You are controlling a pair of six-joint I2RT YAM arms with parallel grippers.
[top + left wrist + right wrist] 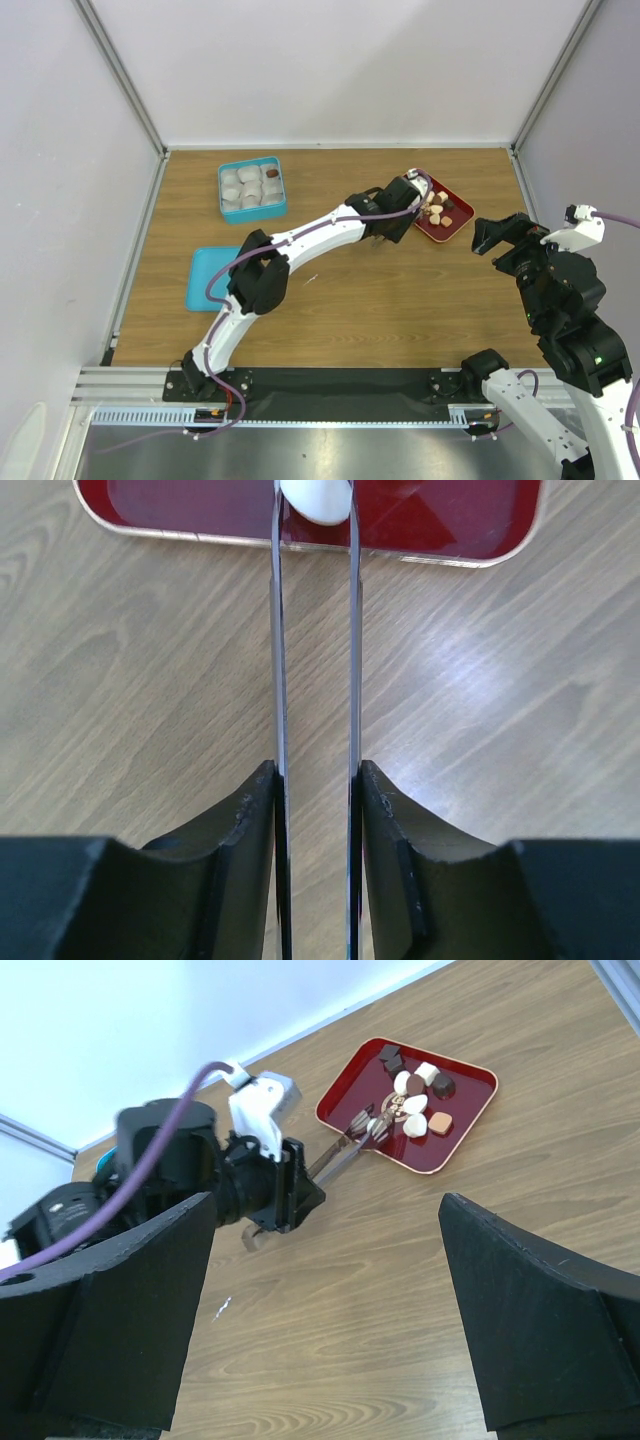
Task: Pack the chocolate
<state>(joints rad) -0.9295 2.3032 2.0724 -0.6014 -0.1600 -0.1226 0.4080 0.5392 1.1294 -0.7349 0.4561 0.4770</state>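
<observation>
**A:** From above?
**B:** The left gripper point(408, 208) reaches the red tray point(458, 228) at the far right, where the chocolate point(436, 208) lies. The right gripper point(505, 235) hangs near it, apart. A teal tin point(253, 214) stands far left.
**A:** Left wrist?
**B:** Its fingers point(235, 860) pinch the metal tongs point(278, 660), whose tips flank a cream sweet point(316, 500) at the tray's rim.
**A:** Right wrist?
**B:** Jaws spread wide, holding nothing; the sweets cluster in the tray beyond.
</observation>
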